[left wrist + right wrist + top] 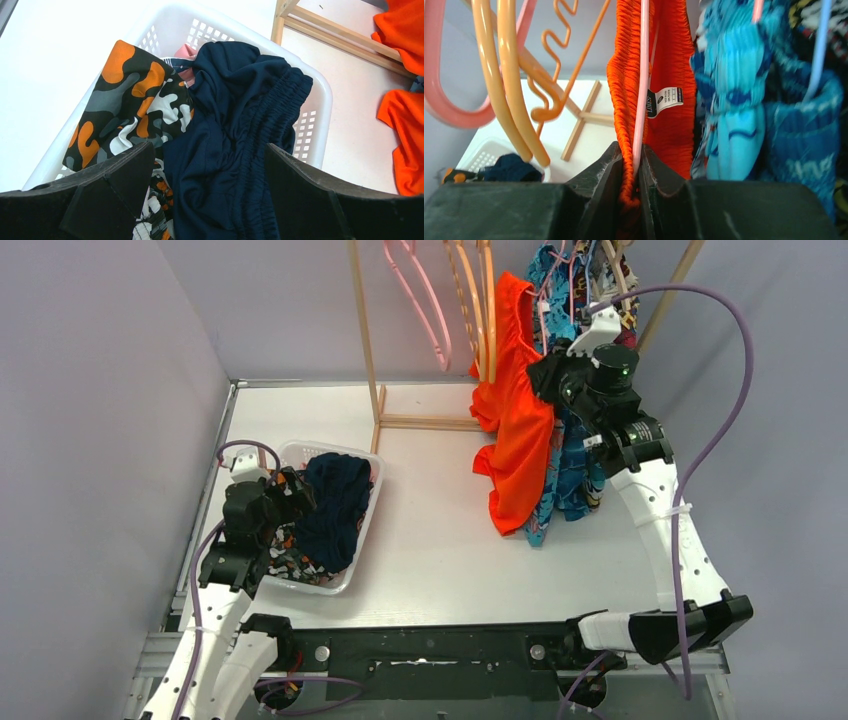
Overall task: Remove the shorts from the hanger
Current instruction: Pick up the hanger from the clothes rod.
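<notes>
Step, likely: freeing plain orange-red fabric shorts (669, 55) from thin pink wire hanger (642, 75). Right hand (633, 172) pinched tight on waistband. Left hand (209, 155) wide open, empty, above white plastic basket (320, 100). Next: take off rack, still on hanger, and lay on table.

Left tool (210, 170) agape, right tool (634, 172) tightly closed.

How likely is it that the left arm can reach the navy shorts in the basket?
Probably yes: the left gripper hangs open right over the navy shorts, which lie uncovered on top in the basket.
</notes>
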